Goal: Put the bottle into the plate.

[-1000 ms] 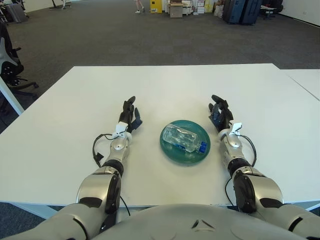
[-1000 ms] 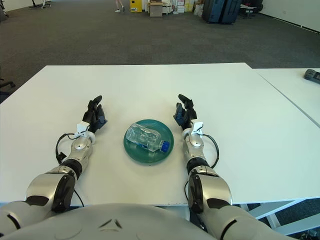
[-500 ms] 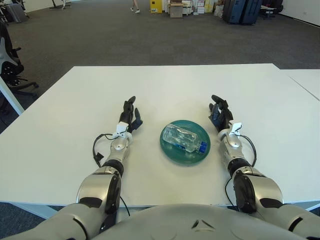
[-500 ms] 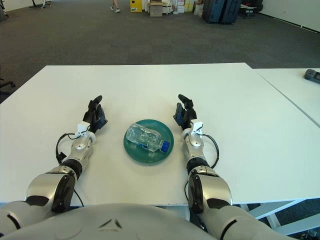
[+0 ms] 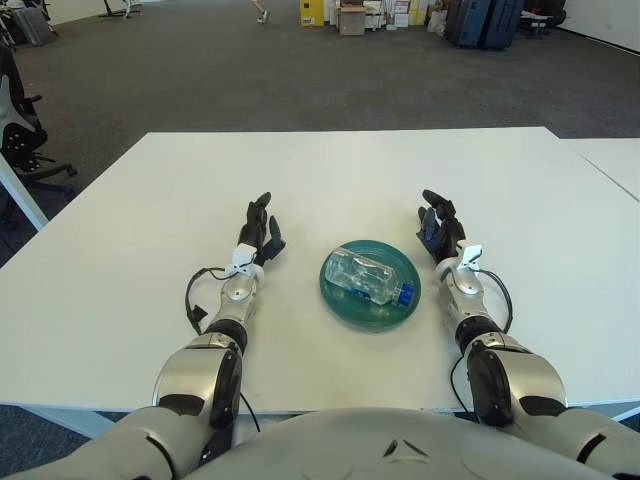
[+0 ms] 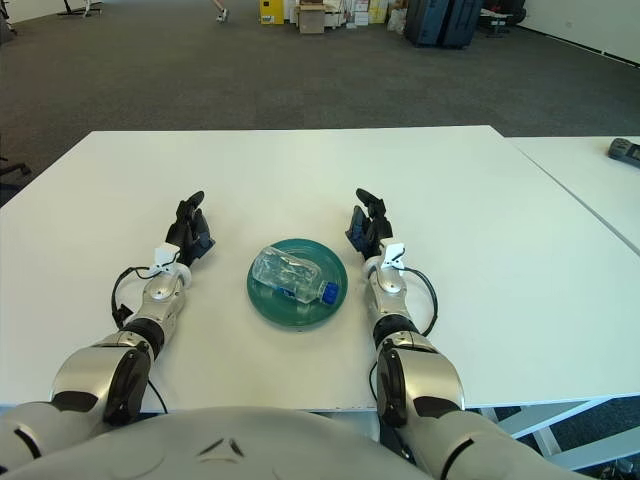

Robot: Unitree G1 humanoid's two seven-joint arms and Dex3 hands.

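A clear plastic bottle point(image 5: 365, 277) with a blue cap and label lies on its side inside a round green plate point(image 5: 337, 293) at the table's near centre. My left hand point(image 5: 258, 230) rests on the table to the plate's left, fingers relaxed and empty. My right hand point(image 5: 439, 226) rests on the table to the plate's right, fingers relaxed and empty. Neither hand touches the plate or the bottle.
The white table point(image 5: 330, 180) stretches wide around the plate. A second white table point(image 6: 590, 175) adjoins at the right with a dark object point(image 6: 625, 150) on it. Grey carpet, chairs and stored items lie beyond the far edge.
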